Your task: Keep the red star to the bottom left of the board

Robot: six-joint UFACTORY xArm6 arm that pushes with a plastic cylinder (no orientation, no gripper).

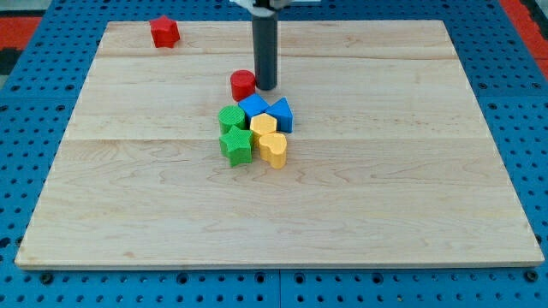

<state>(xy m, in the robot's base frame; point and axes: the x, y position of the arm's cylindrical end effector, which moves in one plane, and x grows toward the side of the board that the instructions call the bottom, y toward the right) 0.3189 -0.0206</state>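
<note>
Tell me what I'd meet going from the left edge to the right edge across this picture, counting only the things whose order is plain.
Red block near the view's top left → green blocks → my tip, just right of a red cylinder → blue triangular block. The blocks bunched in the middle overlap too much to rank.

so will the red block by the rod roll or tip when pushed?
Probably slides: the red block looks squat, a short cylinder on its flat end, so tipping seems unlikely. My tip is at its right, so it may spin off sideways. The wooden board looks smooth.
</note>
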